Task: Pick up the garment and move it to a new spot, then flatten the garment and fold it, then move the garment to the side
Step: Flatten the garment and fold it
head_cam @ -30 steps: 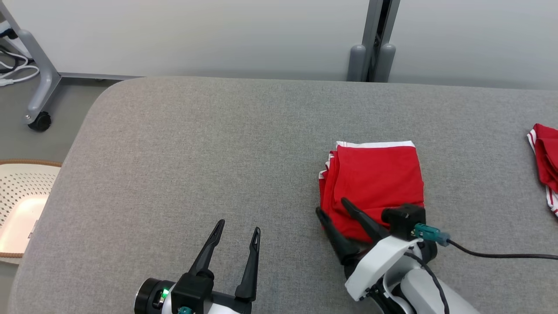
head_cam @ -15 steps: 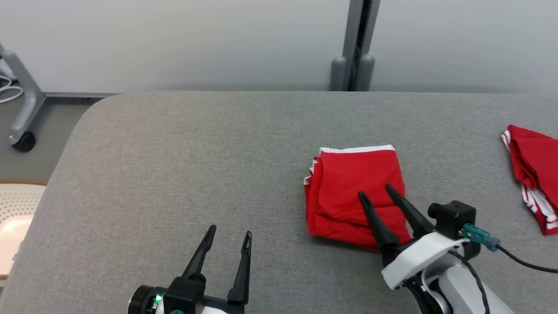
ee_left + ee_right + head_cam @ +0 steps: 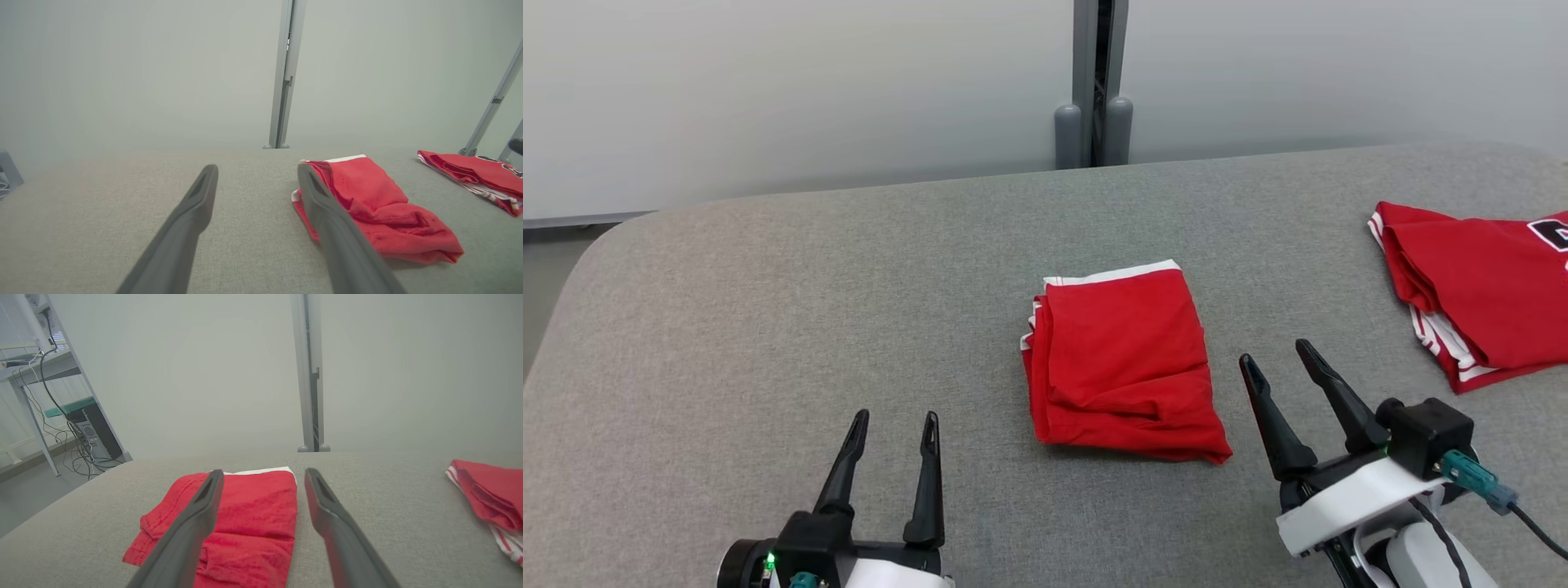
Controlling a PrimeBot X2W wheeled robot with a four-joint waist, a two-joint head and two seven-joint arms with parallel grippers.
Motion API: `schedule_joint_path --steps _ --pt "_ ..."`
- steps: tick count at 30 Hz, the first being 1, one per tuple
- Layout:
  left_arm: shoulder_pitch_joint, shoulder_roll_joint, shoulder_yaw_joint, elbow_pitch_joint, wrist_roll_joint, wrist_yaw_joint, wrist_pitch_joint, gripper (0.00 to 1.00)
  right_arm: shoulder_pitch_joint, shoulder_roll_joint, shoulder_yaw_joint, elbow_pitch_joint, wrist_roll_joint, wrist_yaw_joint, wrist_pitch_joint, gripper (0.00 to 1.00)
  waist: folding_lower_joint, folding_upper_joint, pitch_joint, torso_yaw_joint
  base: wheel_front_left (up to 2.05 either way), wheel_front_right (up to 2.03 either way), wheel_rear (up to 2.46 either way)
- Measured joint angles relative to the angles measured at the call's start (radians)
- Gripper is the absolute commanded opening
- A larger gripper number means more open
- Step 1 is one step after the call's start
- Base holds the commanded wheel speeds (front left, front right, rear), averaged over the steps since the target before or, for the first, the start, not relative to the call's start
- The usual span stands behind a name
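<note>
A folded red cloth garment [image 3: 1123,367] is laid on a grey padded table [image 3: 768,310]; left gripper [image 3: 894,416] at seven o'clock, right gripper [image 3: 1272,353] at four, both spread apart.

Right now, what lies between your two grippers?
The folded garment lies there on the table, apart from the left gripper and the right gripper, both open. The head view shows it.

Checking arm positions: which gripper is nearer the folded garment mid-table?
Right. The right gripper stands open just beside the right edge of the folded garment, not touching; the left gripper, open, sits farther off to its left.
</note>
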Motion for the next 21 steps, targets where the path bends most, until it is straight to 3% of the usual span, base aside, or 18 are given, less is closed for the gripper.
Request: schedule_joint_path --steps 10,21 --pt "0.038 0.000 0.037 -0.039 0.014 0.031 0.000 1.00 0.132 0.002 -0.067 -0.116 -0.062 0.000 -0.001 1.00 0.0000 0.0000 -0.038 -0.018 0.00 0.00 0.00" --pt "0.088 0.000 0.088 -0.049 0.033 0.024 0.000 1.00 0.232 0.014 -0.122 -0.171 -0.163 0.000 -0.001 1.00 0.0000 0.0000 -0.087 -0.016 0.00 0.00 0.00"
